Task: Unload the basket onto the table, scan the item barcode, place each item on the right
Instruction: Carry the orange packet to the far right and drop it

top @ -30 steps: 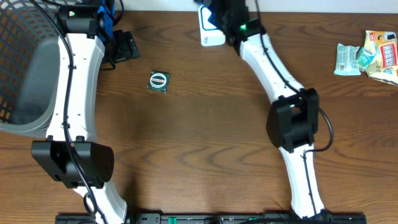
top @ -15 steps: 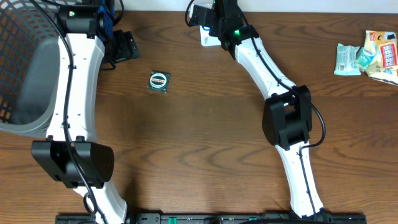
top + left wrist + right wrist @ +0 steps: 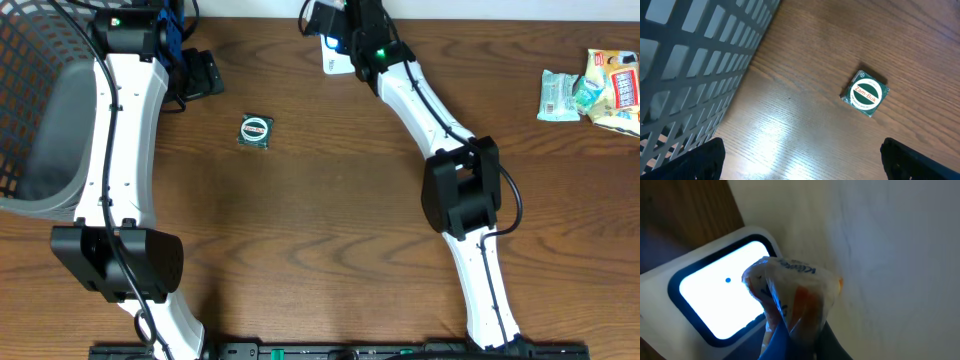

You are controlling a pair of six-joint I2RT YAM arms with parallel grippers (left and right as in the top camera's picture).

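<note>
My right gripper (image 3: 335, 25) is shut on a crinkly clear-wrapped item (image 3: 790, 295) with orange and blue print. It holds the item just over the white scanner (image 3: 342, 62) at the table's far edge. In the right wrist view the scanner's lit window (image 3: 715, 292) glows right beside the wrap, and my right gripper's dark fingers (image 3: 805, 347) show below the wrap. No barcode shows. My left gripper (image 3: 805, 165) hangs open above bare wood, its dark fingertips (image 3: 697, 160) far apart. The left gripper (image 3: 200, 72) is at the far left, next to the basket.
A small green Zam-Buk tin (image 3: 256, 131) lies on the table and also shows ahead of the left gripper (image 3: 865, 93). A grey mesh basket (image 3: 30, 110) fills the left edge. Snack packets (image 3: 590, 88) lie far right. A pale wall (image 3: 890, 255) stands behind the scanner.
My right arm has swung left and back, carrying the item over the scanner, and has held nearly still for the last half second. The left arm has not moved.
</note>
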